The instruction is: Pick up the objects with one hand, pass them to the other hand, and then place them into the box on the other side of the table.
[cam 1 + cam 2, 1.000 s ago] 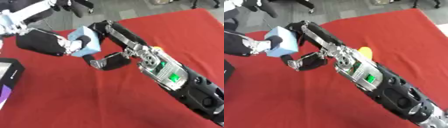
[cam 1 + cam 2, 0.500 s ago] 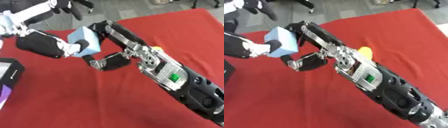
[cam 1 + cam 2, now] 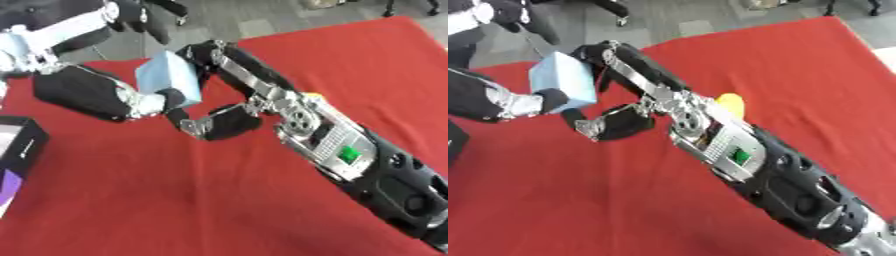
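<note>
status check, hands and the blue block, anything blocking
Left hand shut on light blue block. Right hand open beside it, fingers off block. Box at left edge, path unobstructed.

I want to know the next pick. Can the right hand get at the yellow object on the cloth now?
Probably not at once. The yellow object lies beside and partly behind the right forearm, while the right hand is up at the blue box with the left hand.

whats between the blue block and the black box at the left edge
The left hand, holding the light blue block; beyond it only bare red cloth before the black box, left eye view.
</note>
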Available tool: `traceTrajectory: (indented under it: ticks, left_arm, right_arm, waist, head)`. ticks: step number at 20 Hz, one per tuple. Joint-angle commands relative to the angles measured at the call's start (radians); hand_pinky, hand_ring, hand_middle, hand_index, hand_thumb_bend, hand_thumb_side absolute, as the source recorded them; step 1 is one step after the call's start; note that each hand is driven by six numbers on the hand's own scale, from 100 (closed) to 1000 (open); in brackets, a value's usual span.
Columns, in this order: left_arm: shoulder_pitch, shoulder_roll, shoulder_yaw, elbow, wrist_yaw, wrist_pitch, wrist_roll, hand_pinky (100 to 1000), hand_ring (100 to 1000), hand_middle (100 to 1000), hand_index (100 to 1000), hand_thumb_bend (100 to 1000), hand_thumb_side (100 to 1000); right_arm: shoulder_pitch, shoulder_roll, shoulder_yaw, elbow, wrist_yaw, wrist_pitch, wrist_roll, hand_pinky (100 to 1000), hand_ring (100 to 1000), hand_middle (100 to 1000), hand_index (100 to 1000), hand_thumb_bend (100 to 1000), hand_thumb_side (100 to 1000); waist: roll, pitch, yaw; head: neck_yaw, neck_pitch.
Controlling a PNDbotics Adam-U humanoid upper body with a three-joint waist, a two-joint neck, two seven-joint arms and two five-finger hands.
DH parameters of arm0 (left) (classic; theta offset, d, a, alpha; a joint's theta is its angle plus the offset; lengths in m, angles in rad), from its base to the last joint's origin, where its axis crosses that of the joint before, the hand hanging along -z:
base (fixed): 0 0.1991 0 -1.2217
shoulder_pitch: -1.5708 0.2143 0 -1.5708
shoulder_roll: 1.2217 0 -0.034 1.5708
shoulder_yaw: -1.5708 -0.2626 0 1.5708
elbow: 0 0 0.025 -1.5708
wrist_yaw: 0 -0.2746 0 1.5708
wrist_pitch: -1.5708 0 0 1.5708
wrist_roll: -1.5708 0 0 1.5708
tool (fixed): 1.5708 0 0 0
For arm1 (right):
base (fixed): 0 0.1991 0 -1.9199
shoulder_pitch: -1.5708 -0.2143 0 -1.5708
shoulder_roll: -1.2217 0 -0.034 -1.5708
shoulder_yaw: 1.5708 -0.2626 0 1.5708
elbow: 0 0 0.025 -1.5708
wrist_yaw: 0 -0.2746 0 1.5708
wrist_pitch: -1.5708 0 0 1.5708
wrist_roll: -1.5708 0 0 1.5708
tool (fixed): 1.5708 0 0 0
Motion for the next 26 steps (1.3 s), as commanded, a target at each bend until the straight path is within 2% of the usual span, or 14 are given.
traceTrajectory:
  ticks: [1, 6, 11, 17, 21, 26]
  left_arm:
    - [-0.017, 0.014, 0.022, -0.015, -0.005, -0.003, -0.011, 847, 840, 761, 786, 425, 571]
    - [-0.016, 0.012, 0.026, -0.009, -0.001, -0.006, -0.029, 848, 844, 766, 793, 407, 561]
    - [-0.019, 0.006, 0.023, 0.009, -0.018, -0.014, -0.047, 849, 848, 771, 796, 405, 473]
    - [-0.019, -0.003, 0.019, 0.035, -0.049, -0.038, -0.057, 854, 854, 780, 810, 475, 422]
    - [-0.022, -0.013, 0.019, 0.050, -0.057, -0.051, -0.066, 852, 853, 778, 804, 499, 420]
    - [-0.026, -0.032, 0.016, 0.067, -0.069, -0.057, -0.050, 846, 847, 768, 791, 481, 408]
  right_arm:
    - [-0.018, -0.007, -0.015, -0.014, -0.004, 0.004, -0.002, 572, 593, 449, 603, 100, 100]
    - [-0.021, -0.007, -0.018, -0.016, -0.008, 0.005, -0.002, 572, 593, 449, 603, 100, 100]
    - [-0.022, -0.008, -0.020, -0.027, -0.015, 0.007, -0.002, 572, 593, 449, 603, 100, 100]
    - [-0.022, -0.009, -0.022, -0.037, -0.019, 0.011, -0.004, 572, 593, 447, 604, 100, 100]
    - [-0.023, -0.010, -0.024, -0.045, -0.023, 0.013, -0.004, 572, 593, 446, 604, 100, 100]
    - [-0.026, -0.009, -0.025, -0.055, -0.024, 0.015, -0.002, 572, 591, 446, 604, 100, 100]
  waist:
    - [0.009, 0.001, 0.002]
    - [0.009, 0.002, 0.002]
    - [0.008, 0.001, 0.003]
    - [0.007, 0.001, 0.002]
    - [0.007, 0.002, 0.001]
    - [0.007, 0.002, 0.000]
  head:
    - [-0.002, -0.002]
    - [-0.002, -0.002]
    - [0.000, -0.003]
    - [0.001, -0.004]
    - [0.002, -0.004]
    - [0.001, -0.005]
